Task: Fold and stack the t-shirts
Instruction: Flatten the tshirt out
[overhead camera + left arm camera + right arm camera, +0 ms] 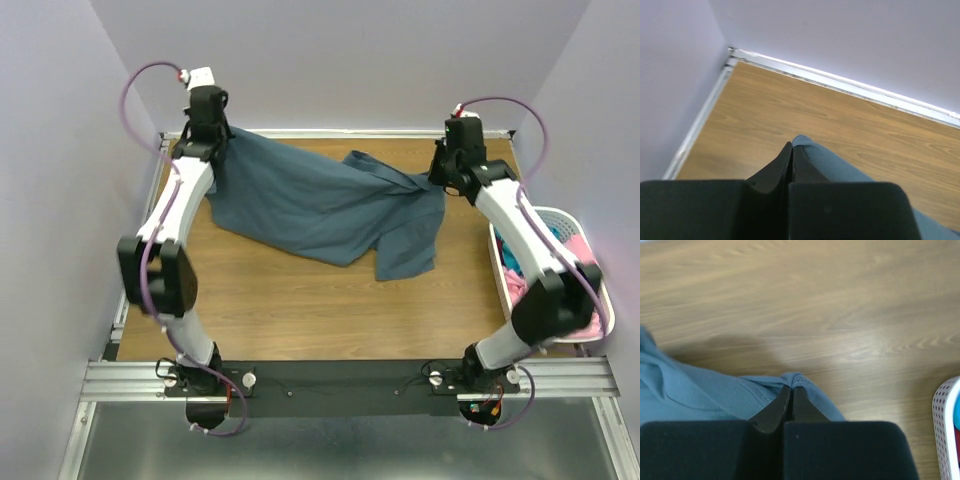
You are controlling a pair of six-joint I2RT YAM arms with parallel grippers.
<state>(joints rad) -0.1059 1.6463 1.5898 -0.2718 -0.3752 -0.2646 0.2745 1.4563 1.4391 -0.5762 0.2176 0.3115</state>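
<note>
Two grippers are clamped shut on the blue-grey shirt, our left gripper at the table's far-left corner and our right gripper near its far-right corner, so that, we judge, the cloth hangs from them to be spread flat for folding.

No text, label or number can be read anywhere.
</note>
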